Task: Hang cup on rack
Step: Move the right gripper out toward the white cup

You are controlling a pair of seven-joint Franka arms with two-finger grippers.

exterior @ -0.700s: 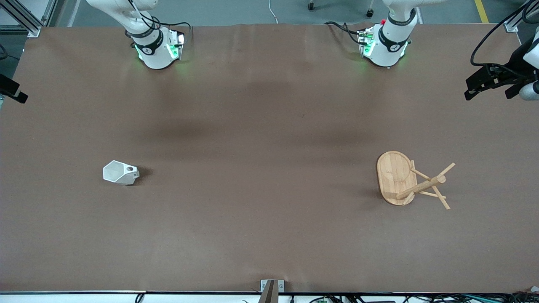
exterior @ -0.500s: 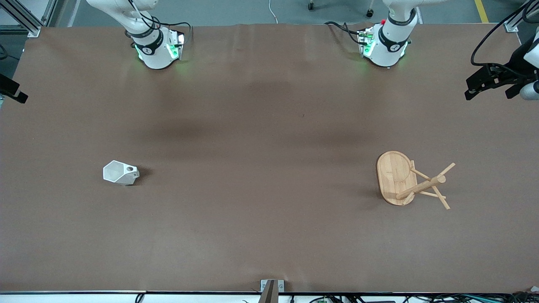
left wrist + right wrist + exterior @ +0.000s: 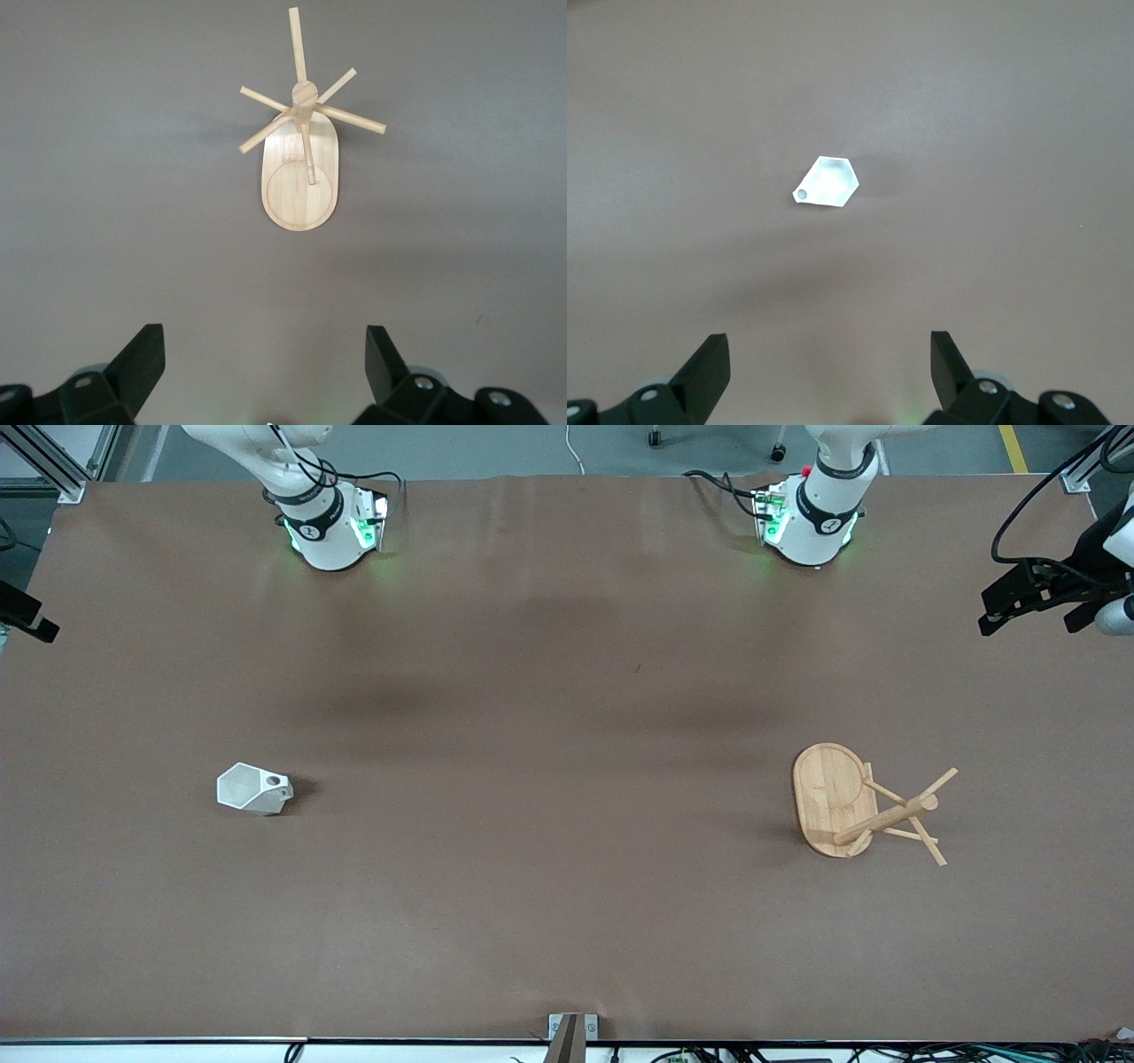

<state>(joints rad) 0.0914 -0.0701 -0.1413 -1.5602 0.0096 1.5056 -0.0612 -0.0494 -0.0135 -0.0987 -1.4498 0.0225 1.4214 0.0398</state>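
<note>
Waiting high with fingers spread wide, the right gripper hangs over the small white faceted cup (on its side, toward the right arm's end). The left gripper, equally wide and empty, hangs over the light bamboo peg rack toward its own end, probably so each arm serves its nearer object.

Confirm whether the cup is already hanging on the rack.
No: the cup sits on the table toward the right arm's end, well apart from the rack.

Brown table carries a white cup and, well apart toward the left arm's end, a bamboo rack.
</note>
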